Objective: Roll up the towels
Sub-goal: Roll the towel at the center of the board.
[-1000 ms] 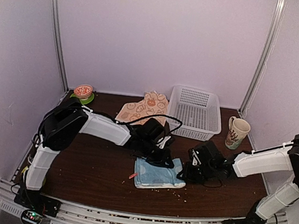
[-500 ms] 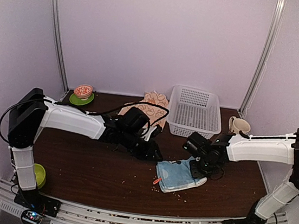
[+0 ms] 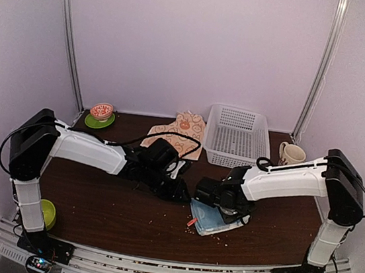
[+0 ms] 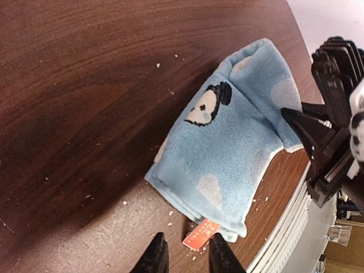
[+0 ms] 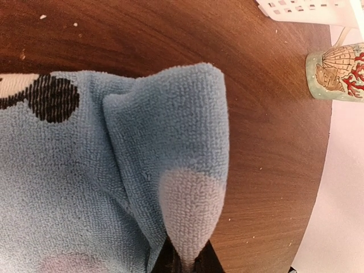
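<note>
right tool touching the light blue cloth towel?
Touching. The right wrist view shows the right tool pinched shut on a raised fold of the light blue cloth towel.

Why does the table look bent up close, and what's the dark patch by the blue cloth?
Left wrist view: wide lens likely bends the table edge; the patch is shadow beside the blue towel. Right wrist view: same bend, sharp fibres. Top view: softer.

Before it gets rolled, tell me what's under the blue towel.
Only the brown table shows around the blue towel, and an orange tag sticks out at its edge. Anything beneath the folded cloth is covered.
</note>
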{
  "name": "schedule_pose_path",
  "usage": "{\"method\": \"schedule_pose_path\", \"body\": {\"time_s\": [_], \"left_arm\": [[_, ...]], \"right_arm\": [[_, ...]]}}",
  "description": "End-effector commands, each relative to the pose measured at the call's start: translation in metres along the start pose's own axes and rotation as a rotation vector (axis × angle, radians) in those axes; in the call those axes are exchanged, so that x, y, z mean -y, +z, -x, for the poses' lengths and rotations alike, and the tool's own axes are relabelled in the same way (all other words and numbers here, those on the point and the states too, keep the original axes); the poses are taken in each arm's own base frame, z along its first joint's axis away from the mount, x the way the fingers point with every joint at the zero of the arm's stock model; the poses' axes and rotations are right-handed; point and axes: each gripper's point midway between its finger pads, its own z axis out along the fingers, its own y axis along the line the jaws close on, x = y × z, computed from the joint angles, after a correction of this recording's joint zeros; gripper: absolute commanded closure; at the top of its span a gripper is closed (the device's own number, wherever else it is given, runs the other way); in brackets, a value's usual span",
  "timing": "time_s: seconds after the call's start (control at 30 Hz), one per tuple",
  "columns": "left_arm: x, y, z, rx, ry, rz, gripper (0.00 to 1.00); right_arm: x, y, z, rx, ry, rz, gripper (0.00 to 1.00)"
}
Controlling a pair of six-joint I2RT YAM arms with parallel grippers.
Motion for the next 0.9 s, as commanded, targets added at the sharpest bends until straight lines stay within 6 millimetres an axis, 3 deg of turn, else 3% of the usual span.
{"method": "schedule_pose_path", "body": {"time_s": [0.0,0.27,0.37,0.47,0.57,0.73,0.87], "left_arm": [[0.008,-0.009,0.015,0.061,0.039,-0.026,0.74],[0.010,-0.007,0.015,0.060,0.040,-0.040,0.74],[0.012,-0.005,0.017,0.060,0.042,-0.056,0.74],[0.017,-0.004,0.019,0.056,0.050,-0.073,0.75],[0.020,-0.003,0.022,0.059,0.059,-0.083,0.75],[0.026,-0.001,0.030,0.067,0.065,-0.106,0.76],[0.031,0.002,0.033,0.063,0.063,-0.130,0.77]], "right_arm": [[-0.012,-0.010,0.006,0.038,0.036,0.051,1.00],[-0.036,-0.009,0.001,0.045,0.069,0.203,0.93],[-0.038,-0.005,-0.001,0.043,0.064,0.199,1.00],[-0.036,0.002,-0.005,0.033,0.042,0.160,1.00],[-0.023,0.008,-0.008,0.028,0.014,0.072,1.00],[0.016,0.007,-0.005,0.047,-0.069,-0.156,1.00],[0.028,0.002,0.000,0.068,-0.093,-0.226,1.00]]}}
